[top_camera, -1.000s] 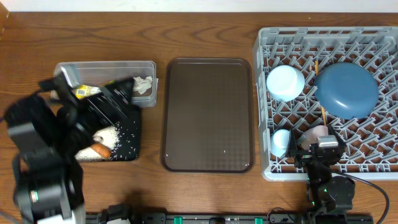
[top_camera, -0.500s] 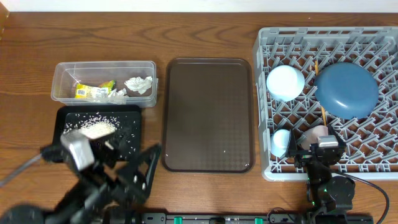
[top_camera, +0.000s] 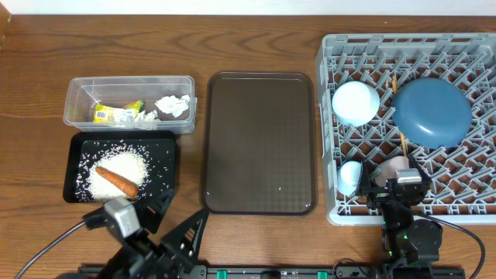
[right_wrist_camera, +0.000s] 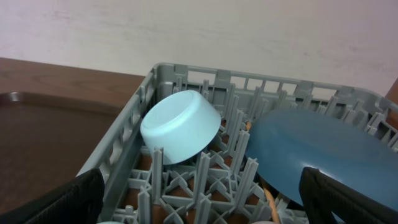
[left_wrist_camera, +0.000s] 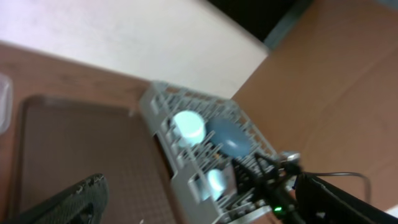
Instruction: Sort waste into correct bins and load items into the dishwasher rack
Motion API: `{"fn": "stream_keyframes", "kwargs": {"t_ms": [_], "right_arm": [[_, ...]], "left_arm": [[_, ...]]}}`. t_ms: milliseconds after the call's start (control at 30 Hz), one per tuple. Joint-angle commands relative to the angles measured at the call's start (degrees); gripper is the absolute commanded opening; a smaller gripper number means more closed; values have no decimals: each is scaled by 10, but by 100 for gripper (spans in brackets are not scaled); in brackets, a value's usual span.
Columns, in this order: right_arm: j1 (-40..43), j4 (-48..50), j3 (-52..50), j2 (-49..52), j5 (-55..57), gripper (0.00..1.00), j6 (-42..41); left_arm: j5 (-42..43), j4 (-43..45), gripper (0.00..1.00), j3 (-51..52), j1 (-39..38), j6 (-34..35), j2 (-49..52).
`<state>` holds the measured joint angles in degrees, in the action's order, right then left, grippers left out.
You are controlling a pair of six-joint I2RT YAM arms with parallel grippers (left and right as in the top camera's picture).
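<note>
**Not everything looks put away**

We see both grippers spread wide and empty. The left gripper (top_camera: 180,217) sits at the table's front edge, just on the near side of the black tray (top_camera: 68,167), where the orange stick (top_camera: 116,180) lies slantwise on the rice (top_camera: 132,163). The right gripper (right_wrist_camera: 200,186) faces the rack (top_camera: 465,54), which holds the bowl (top_camera: 356,102) and plate (top_camera: 432,111). We judge the sorting not done, and the left arm is nearer any waste.

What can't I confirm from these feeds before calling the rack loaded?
Chopsticks: overhead, mostly under the dark-blue plate; only short stretches show.
Pinkish-white cup: overhead, the right arm covers its near side, so its seating is unclear.
White speck on the brown tray: overhead, too small to call rice.
Left wrist view: motion-blurred; the small light-blue cup is a smear.
</note>
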<state>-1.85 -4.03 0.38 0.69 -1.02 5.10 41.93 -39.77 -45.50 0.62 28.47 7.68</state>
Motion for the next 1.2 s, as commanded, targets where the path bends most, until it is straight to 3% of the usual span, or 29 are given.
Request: {"fn": "stream_keyframes", "kwargs": {"t_ms": [0,467,600,900,1167], "right_arm": [[4,-3,-1,-4,6,99,7],[4,-3,-1,-4,6,99,7],[4,-3,-1,-4,6,99,7],[4,-3,-1,-4,6,99,7],[4,-3,-1,-4,6,99,7]], "left_arm": [[-16,6,98,52,-2,-10,-32],[-30,28,98,185,-2,-10,-75],[-117,98,98,227,-15,-10,-75],[-411,394,98,314,-86,-16,-76],[-457,478,98,370,-87,-170,-76]]}}
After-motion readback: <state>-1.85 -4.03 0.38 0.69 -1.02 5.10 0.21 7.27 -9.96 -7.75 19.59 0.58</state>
